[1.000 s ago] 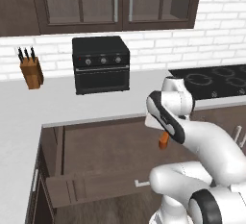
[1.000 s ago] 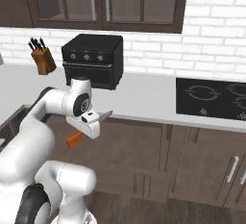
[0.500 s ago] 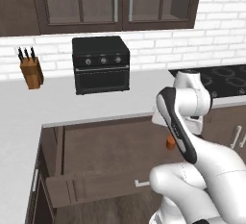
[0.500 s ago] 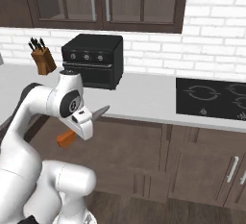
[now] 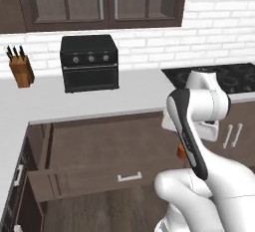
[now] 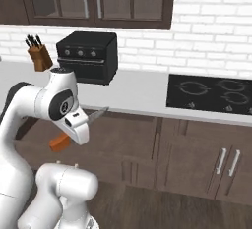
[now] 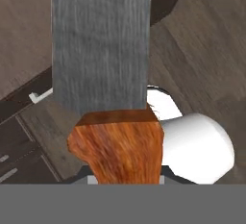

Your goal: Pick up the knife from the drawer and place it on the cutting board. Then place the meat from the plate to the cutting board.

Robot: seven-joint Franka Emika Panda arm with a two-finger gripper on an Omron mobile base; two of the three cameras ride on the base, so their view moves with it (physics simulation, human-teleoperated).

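Clearly no brand, label or writing can be read anywhere in these pictures. Clenched on the knife (image 6: 74,130), the fingers hold it up in the air in front of the lower cabinets, below the level of the worktop (image 6: 140,93), out over the floor. Its long axis lies slanted in the right base view: the grey blade (image 6: 97,113) points up and to the right, toward the hob (image 6: 211,95), while the orange handle (image 6: 60,142) hangs down and to the left of the hand. In the hand view the blade (image 7: 100,45) runs away from the camera and the handle (image 7: 120,143) sits near the bottom of the picture. In the left base view just the handle end (image 5: 181,151) peeps out beside the arm. The drawer (image 5: 84,181) stands pulled out at the lower left, right by the knife. On the far worktop stand a black oven (image 5: 89,62) and a knife block (image 5: 21,67) to its left.
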